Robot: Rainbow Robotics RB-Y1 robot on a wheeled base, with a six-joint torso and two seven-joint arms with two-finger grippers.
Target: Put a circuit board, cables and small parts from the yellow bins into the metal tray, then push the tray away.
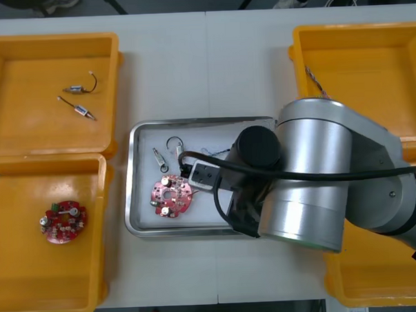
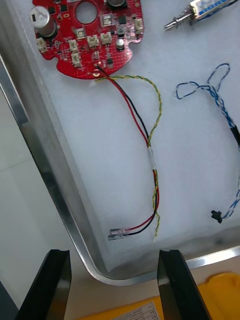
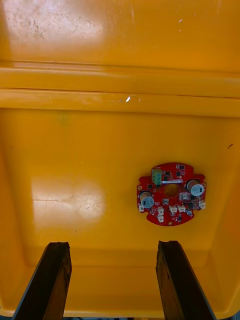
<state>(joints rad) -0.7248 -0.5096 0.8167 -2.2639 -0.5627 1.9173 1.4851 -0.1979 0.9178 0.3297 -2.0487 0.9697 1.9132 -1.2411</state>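
While right gripper point(image 2: 114, 256) hangs over white-lined metal tray point(image 2: 35, 142) corner, jaws released, empty, round red circuit board point(image 2: 85, 35), red-and-yellow cable point(image 2: 150, 150), twisted blue-and-white cable point(image 2: 220, 107), small metal part point(image 2: 200, 10) lie inside; left gripper point(image 3: 112, 247) released over yellow bin point(image 3: 75, 150) holding second red board point(image 3: 171, 193).

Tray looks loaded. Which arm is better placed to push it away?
Right. The right hand, open, hangs over the metal tray's corner rim. The left hand, also open, is over a yellow bin with a circuit board, off to the side.

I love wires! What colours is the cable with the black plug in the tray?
Blue and white cable; right wrist view shows it best.
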